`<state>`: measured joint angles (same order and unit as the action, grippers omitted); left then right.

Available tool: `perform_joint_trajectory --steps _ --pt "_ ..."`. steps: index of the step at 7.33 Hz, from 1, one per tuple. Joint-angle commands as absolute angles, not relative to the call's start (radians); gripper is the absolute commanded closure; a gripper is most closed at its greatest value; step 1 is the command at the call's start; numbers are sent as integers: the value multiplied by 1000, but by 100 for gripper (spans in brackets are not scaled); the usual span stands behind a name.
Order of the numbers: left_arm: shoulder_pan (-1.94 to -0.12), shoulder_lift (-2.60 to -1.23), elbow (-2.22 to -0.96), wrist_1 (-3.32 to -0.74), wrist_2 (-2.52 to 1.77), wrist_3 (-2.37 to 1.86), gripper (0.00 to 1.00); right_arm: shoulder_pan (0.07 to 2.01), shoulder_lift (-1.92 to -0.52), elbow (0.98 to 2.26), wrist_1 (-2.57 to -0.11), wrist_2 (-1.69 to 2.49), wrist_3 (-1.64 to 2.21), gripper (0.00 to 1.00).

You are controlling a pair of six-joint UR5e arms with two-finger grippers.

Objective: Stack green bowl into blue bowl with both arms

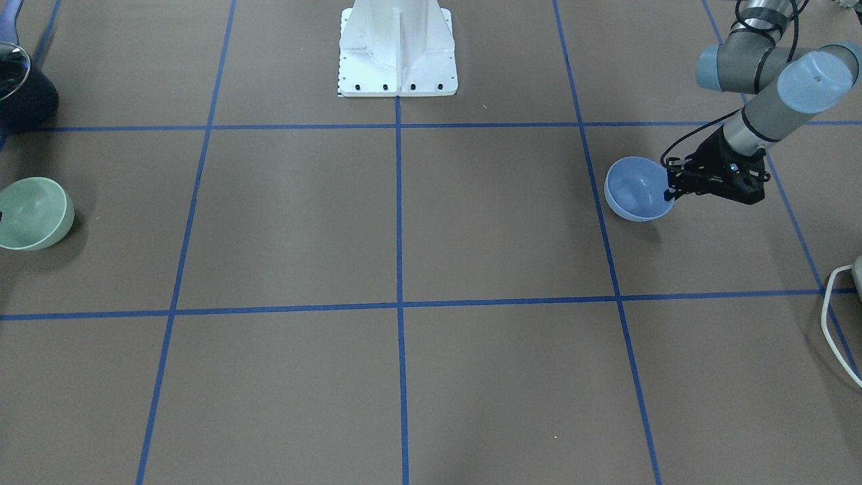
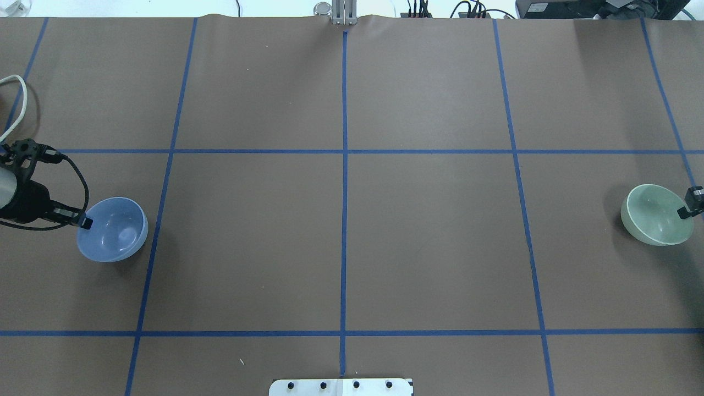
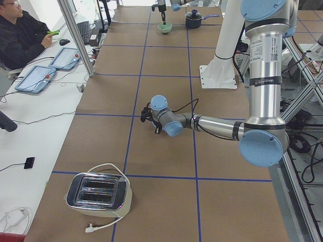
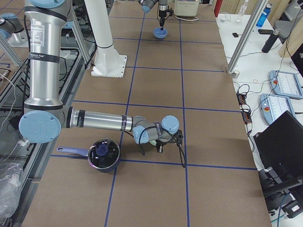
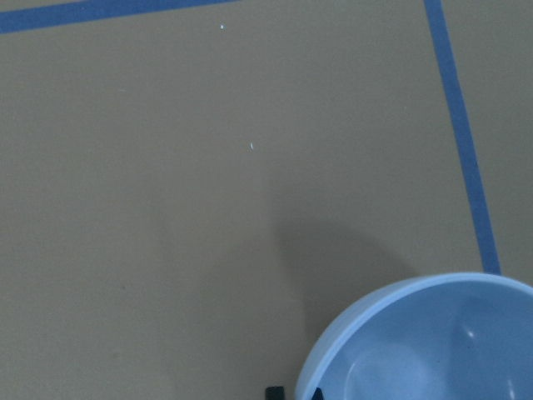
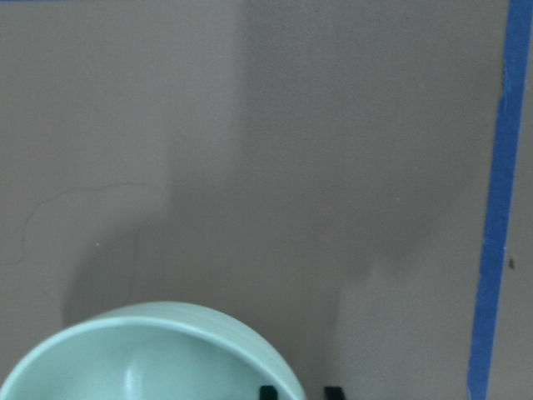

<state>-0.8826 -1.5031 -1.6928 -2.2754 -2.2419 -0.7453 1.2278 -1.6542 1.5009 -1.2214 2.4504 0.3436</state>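
Note:
The blue bowl [image 1: 633, 190] sits at the table's left end and also shows in the overhead view [image 2: 115, 230]. My left gripper [image 1: 669, 190] is shut on its rim, one fingertip inside and one outside, as the left wrist view [image 5: 296, 392] shows. The green bowl [image 2: 654, 215] sits at the right end and also shows at the front view's left edge [image 1: 30, 212]. My right gripper [image 2: 686, 212] is closing on its rim, the fingertips on either side of it in the right wrist view [image 6: 300, 392]. Both bowls are upright and far apart.
A dark pot [image 1: 20, 94] with a glass lid stands behind the green bowl. A toaster [image 3: 98, 191] and its white cable [image 1: 835, 316] lie beyond the blue bowl. The white base mount [image 1: 397, 54] is at the robot's edge. An operator [image 3: 20, 35] sits at the far side.

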Motion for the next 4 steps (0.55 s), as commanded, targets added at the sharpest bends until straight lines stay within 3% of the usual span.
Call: perform_joint_trajectory --steps 1,4 --pt "-884 -1506 -1703 -2276 -2252 -742 100 1227 -1645 1505 -1226 2465 350 100" --pt "-887 -1584 -1773 -2257 -2415 -832 100 1227 -1620 1506 -1233 2531 353 100"
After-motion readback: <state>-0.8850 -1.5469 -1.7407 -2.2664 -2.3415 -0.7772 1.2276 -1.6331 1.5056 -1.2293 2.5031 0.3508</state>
